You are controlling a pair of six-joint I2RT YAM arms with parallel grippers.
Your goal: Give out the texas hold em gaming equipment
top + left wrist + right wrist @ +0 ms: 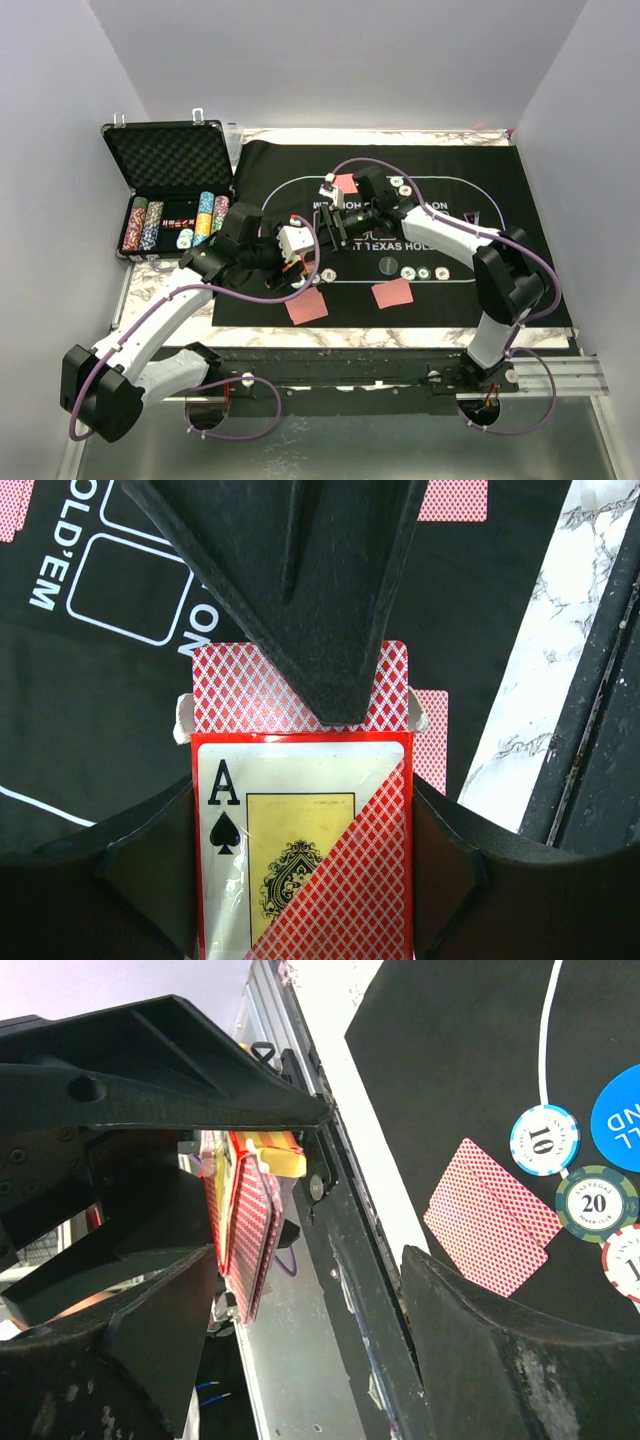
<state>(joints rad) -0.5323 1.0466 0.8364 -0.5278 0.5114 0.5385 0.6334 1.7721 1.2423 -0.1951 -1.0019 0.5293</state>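
Card box point(300, 870) sits clenched in my left gripper point(320, 780), right gripper point(300, 1195) agape; cards point(345, 183) lie at the mat's point(520, 200) twelve, five, seven o'clock, most chips point(175, 225) undealt.

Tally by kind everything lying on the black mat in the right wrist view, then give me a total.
Striped poker chips: 3
Blue button disc: 1
Pile of red-backed cards: 1
Total: 5
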